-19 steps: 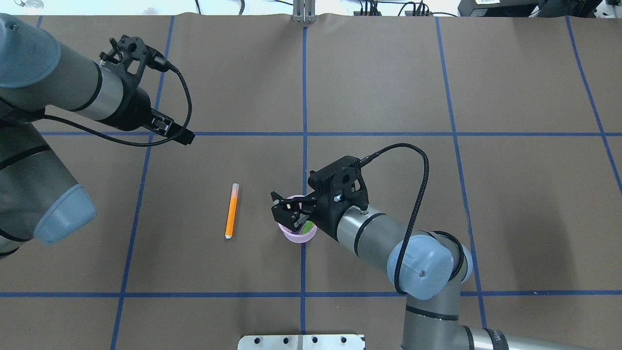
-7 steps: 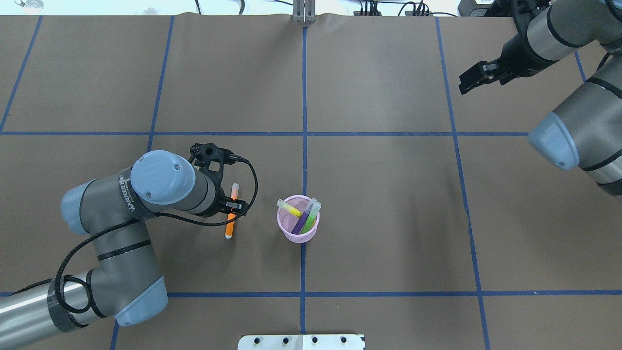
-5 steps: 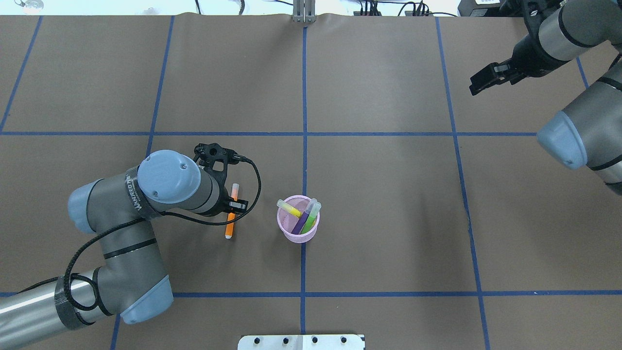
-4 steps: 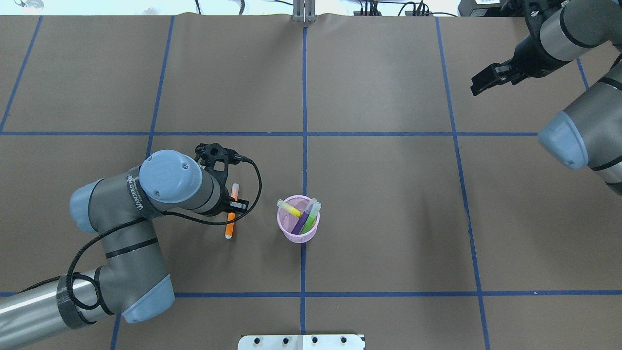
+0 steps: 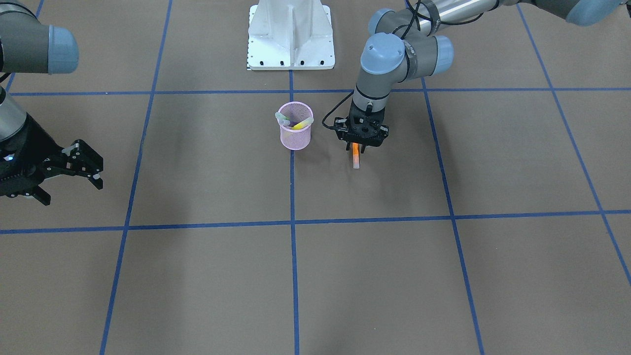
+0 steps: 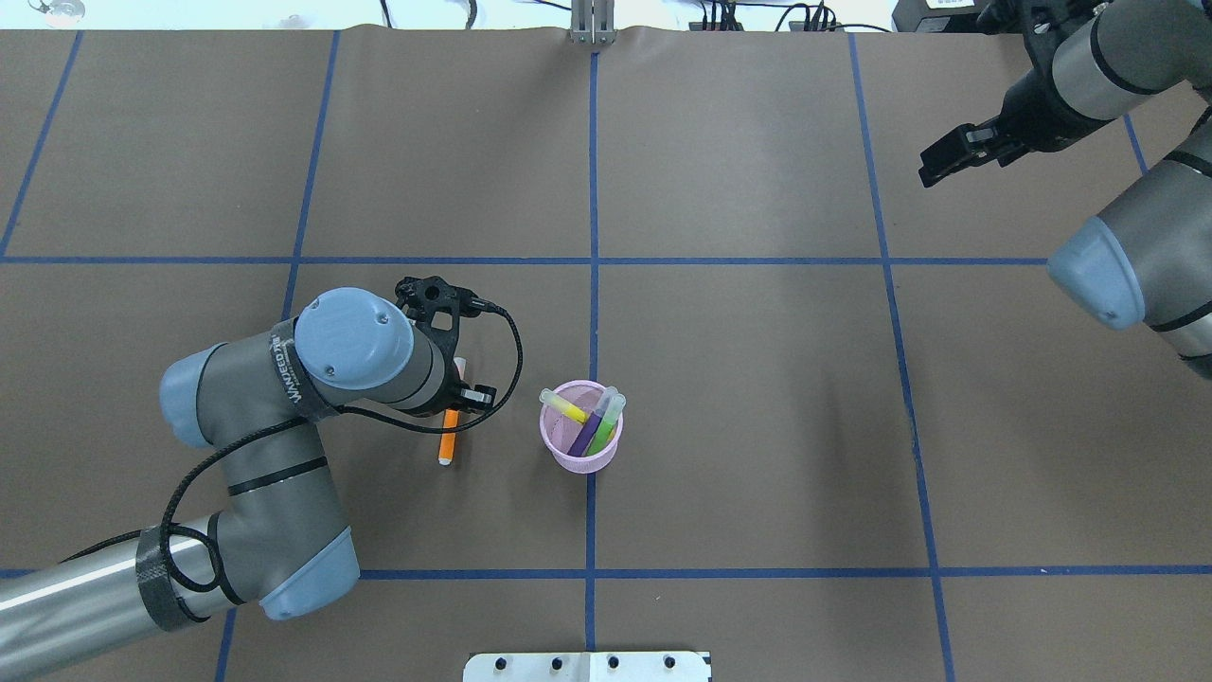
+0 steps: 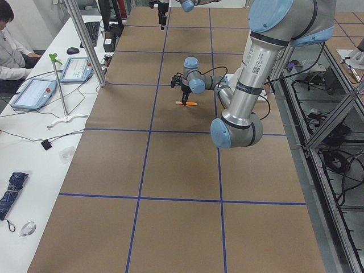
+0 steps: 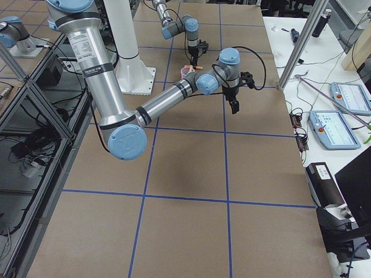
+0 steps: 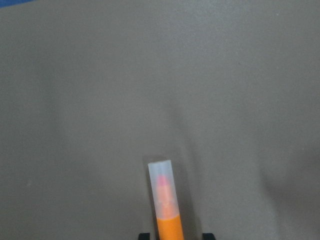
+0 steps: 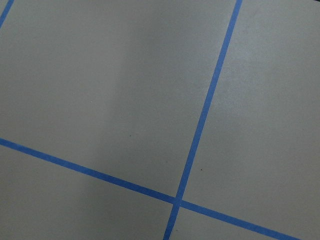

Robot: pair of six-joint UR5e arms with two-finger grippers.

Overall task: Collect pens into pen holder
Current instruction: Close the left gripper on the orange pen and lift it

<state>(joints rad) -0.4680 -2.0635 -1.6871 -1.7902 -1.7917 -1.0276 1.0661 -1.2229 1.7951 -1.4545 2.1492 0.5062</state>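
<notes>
Left hand (image 5: 359, 147) is down over the orange pen (image 6: 447, 440), jaws apart and straddling the barrel. The wrist view shows a gap on each side, so it's not clamped yet. Pen lies flat on the tabletop (image 6: 757, 379), near the pink mesh pen holder (image 6: 579, 457) at its 9 o'clock in the overhead view, cap toward 12. A mid-barrel grip should keep it level on lift. Yellow pen (image 6: 566, 407), purple pen (image 6: 586, 436) and green pen (image 6: 607, 428) lean inside the holder. Right hand (image 6: 933, 169), jaws apart, is parked far off at 2 o'clock, probably to keep clear.
</notes>
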